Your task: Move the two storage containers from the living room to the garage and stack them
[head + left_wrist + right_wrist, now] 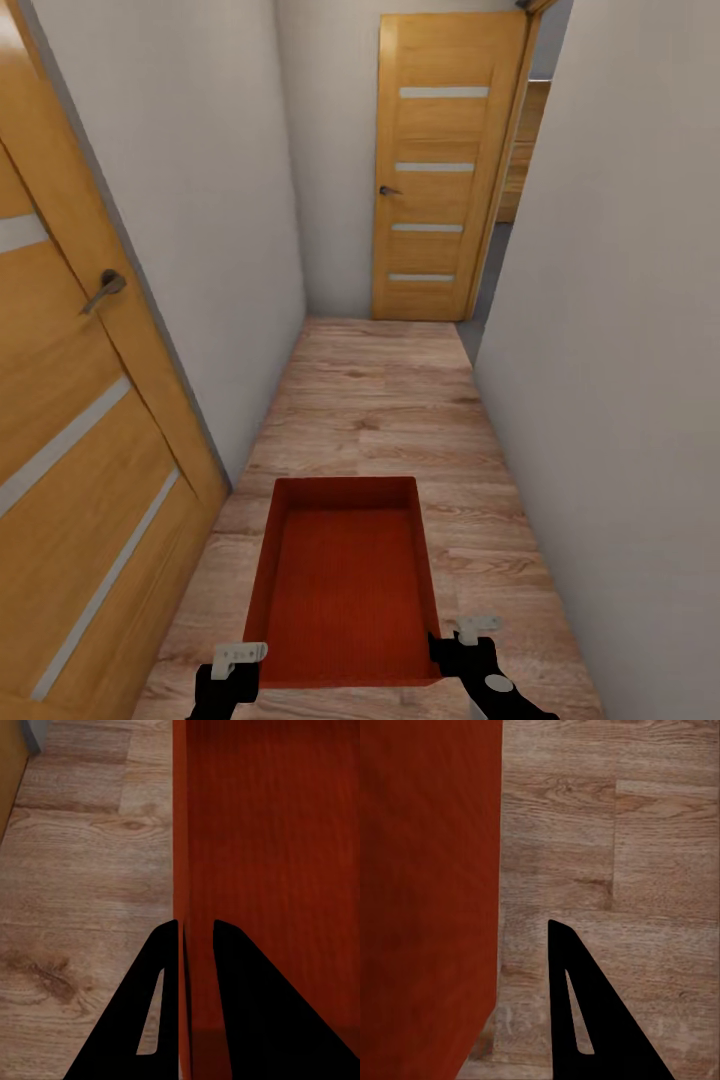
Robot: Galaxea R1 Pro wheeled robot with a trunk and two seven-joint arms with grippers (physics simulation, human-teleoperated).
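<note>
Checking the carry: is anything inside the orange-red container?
Nothing shows inside the container: its ribbed bottom looks bare. The near inner wall is hidden by the rim between the left gripper and right gripper.

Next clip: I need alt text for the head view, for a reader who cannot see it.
An orange-red rectangular open-top storage bin is carried between the left gripper and right gripper above a light wood-plank corridor floor. Pale walls run on both sides; one wooden door stands ahead, another wooden door close on the left.
</note>
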